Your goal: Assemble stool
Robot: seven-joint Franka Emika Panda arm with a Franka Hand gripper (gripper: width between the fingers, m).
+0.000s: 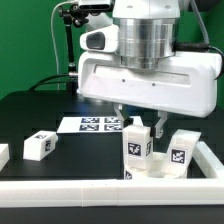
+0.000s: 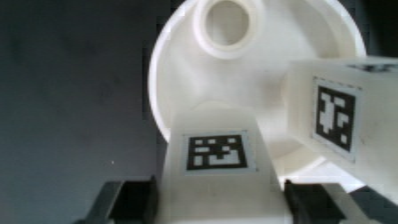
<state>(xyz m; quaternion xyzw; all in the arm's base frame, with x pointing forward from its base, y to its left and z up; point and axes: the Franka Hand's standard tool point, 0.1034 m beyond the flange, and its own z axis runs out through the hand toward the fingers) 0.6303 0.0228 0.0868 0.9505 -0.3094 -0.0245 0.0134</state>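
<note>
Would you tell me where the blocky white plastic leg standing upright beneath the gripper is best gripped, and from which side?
Probably from straight above, closing on the upper part of the upright white leg, across the two sides flanking the tagged face the wrist view shows. It stands upright, top between the fingers; the neighbouring white leg and round white seat crowd sideways approaches.

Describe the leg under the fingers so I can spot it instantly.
Find the gripper hanging mid-frame, then look straight below it, near the front rail. Two tagged white pieces stand there; the leg is the taller one, on the exterior view's left of the squatter block.
</note>
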